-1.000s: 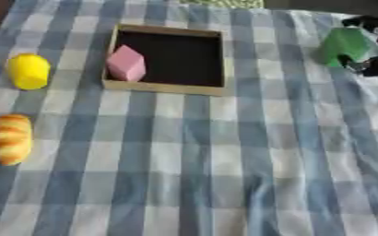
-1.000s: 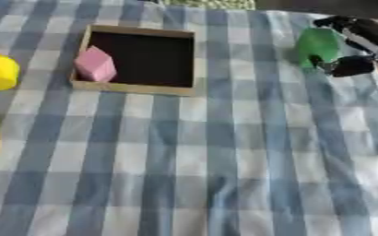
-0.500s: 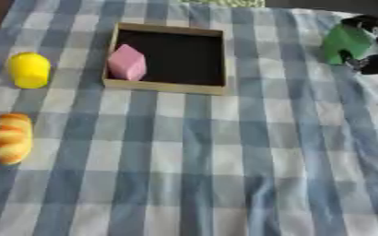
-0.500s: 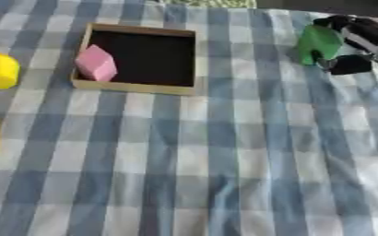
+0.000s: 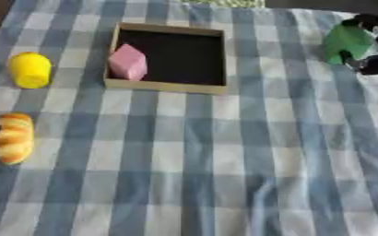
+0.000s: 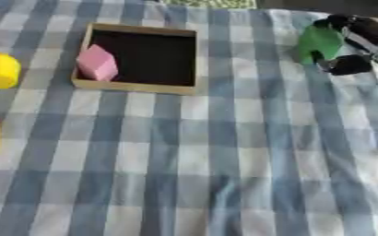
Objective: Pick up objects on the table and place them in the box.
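Surface: covered by a blue and white checked cloth (image 5: 224, 152), wrinkled toward the near edge.
Box: a shallow rectangular box (image 5: 169, 85) with light wooden walls and a black floor, set at the far centre-left of the surface.
Pink block: a pink block (image 5: 127, 62) stands inside the box, against its left wall, tilted slightly.
Green object: a green object (image 6: 318, 43) sits at the far right of the surface, well apart from the box, in the grasp of the right hand.
Right hand: the right hand (image 6: 355, 46) enters from the upper right corner, black, its fingers curled round the green object from the right side; one dark fingertip shows above the object and another below it. Whether the object is lifted off the cloth cannot be told.
Yellow object: a rounded yellow object (image 5: 30, 69) lies on the cloth just left of the box, not touching it.
Bread: an orange-brown bread roll (image 5: 11, 138) lies at the left edge, nearer than the yellow object and apart from it.
Left hand: only a dark fingertip shows, at the left edge of the left eye view.
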Available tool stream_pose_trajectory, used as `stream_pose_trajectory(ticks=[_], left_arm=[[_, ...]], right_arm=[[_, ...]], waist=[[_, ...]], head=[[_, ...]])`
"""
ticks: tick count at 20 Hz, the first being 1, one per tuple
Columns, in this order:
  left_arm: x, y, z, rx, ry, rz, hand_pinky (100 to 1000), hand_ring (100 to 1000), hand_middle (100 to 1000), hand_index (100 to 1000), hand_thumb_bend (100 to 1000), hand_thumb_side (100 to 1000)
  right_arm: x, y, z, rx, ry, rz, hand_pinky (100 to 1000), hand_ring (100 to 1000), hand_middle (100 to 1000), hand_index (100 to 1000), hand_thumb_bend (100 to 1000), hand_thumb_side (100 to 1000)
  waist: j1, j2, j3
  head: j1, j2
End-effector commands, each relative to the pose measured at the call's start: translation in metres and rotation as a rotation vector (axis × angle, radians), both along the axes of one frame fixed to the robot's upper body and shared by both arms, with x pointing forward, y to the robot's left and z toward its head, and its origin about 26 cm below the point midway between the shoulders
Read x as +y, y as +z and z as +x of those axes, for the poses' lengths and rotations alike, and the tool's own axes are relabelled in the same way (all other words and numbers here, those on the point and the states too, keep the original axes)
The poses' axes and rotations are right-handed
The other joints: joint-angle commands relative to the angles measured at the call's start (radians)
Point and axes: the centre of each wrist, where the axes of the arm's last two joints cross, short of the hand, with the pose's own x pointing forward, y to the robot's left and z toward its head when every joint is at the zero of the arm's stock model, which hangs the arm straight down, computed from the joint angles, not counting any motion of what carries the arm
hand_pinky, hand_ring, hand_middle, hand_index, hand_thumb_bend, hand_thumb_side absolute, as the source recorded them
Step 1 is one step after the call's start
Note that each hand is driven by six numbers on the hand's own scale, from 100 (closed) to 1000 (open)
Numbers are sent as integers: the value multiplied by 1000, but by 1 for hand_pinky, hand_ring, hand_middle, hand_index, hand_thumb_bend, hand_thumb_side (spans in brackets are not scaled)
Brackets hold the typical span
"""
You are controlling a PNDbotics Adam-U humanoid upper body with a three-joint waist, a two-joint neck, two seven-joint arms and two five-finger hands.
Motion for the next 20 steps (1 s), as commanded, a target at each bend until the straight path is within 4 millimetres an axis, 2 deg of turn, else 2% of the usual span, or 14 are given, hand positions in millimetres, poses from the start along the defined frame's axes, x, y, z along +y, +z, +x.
stream_pose_trajectory(ticks=[1,5,12,16,20], left_arm=[[0,3,0,-10,-5,11,1000,870,804,841,100,569],[0,2,-1,-3,-9,10,1000,871,805,841,100,571],[0,2,-2,9,-12,4,1000,871,806,841,100,569],[0,1,-2,15,-13,2,1000,871,807,841,100,569],[-1,1,-2,23,-22,2,1000,871,807,840,100,571]], right_arm=[[-7,15,-6,-71,-7,11,925,1000,286,818,100,416],[-7,23,-10,-127,27,43,916,1000,241,806,100,360],[9,58,-21,-222,158,48,887,986,201,776,100,311],[40,83,-24,-234,300,28,895,988,212,784,100,270],[87,100,-21,-175,490,6,898,987,223,787,100,261]], waist=[[-7,-14,-4],[-9,-24,-11],[-15,-45,-25],[-19,-57,-28],[-26,-67,-28]], head=[[2,-10],[3,-4],[0,9],[-5,21],[-9,31]])
